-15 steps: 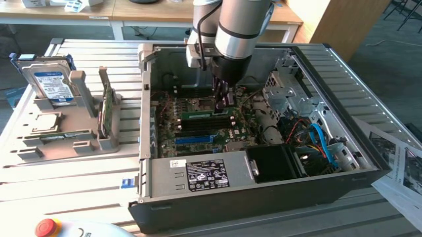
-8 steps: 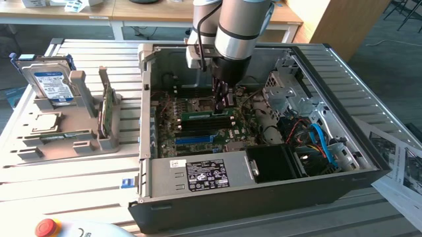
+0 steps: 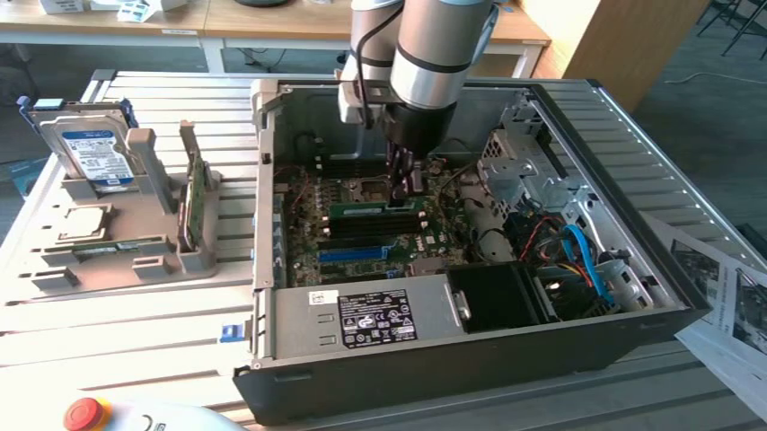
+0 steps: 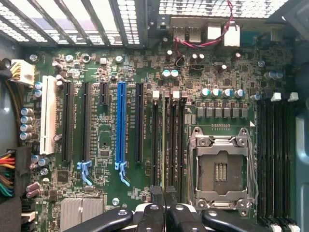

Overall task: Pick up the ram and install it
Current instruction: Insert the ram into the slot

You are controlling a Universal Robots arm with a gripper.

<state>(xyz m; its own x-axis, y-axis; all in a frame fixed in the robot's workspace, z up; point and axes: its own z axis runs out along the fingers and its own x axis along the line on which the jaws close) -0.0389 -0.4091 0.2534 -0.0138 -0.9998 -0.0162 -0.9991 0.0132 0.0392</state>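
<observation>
Nearest me is the power supply (image 3: 372,319) at the case's front. Past it, the ram (image 3: 369,209) stands edge-up in a slot on the motherboard (image 4: 145,72). My gripper (image 3: 404,187) has its fingers pressed together, tips meeting the ram's top edge.

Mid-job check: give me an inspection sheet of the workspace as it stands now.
Surface: slatted metal table carrying the open computer case.
Job's things: ram standing in a motherboard slot.
Clutter: hard drive and green card in a grey holder; papers; red button.
Grippers: gripper shut, tips at the ram's upper edge; gripping or pressing, cannot tell.
Cables: blue cable, red wires inside the case.
Surroundings: wooden desks beyond the table.
</observation>
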